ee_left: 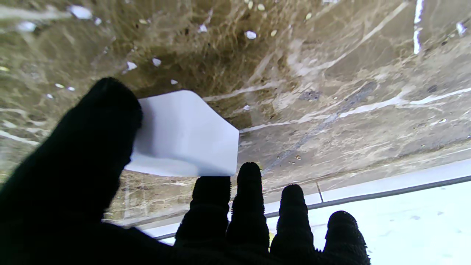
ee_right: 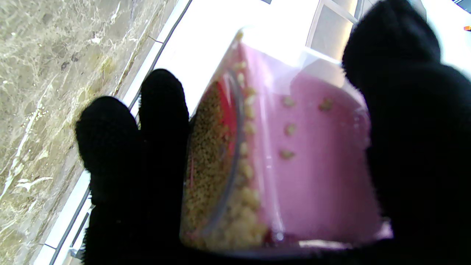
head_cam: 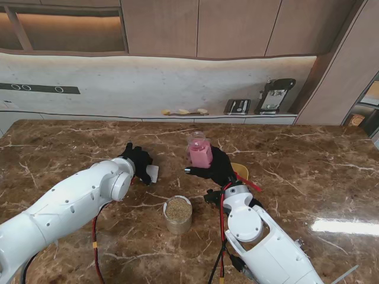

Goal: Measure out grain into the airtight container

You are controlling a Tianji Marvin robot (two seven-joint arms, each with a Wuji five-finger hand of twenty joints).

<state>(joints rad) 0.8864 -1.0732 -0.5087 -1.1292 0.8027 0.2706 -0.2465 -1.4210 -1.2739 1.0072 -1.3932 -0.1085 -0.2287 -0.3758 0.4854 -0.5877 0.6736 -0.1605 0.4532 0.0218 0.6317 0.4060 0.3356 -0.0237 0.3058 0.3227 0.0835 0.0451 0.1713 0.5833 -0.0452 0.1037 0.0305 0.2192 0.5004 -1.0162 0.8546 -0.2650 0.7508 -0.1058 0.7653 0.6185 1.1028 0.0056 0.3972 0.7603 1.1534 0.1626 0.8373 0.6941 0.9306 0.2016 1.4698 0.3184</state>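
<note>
A pink see-through cup [head_cam: 199, 152] with grain in it is held above the table, with my right hand [head_cam: 217, 168] shut around it. The right wrist view shows the cup [ee_right: 316, 154] tilted, grain [ee_right: 209, 162] heaped along one side, between thumb and fingers [ee_right: 162, 110]. A round clear container [head_cam: 177, 214], filled with grain almost to its rim, stands nearer to me between the two arms. My left hand [head_cam: 137, 161] is low over the table to the left. It pinches a small white flat piece [head_cam: 152, 173], which the left wrist view shows as a rounded-corner white piece [ee_left: 184, 134] between thumb and fingers [ee_left: 209, 195].
A yellow round object [head_cam: 240, 170] lies on the brown marble table [head_cam: 308, 171] just right of my right hand, partly hidden. Loose grains [ee_left: 272, 33] are scattered on the marble. A toaster [head_cam: 237, 106] and a black appliance [head_cam: 275, 94] stand on the far counter.
</note>
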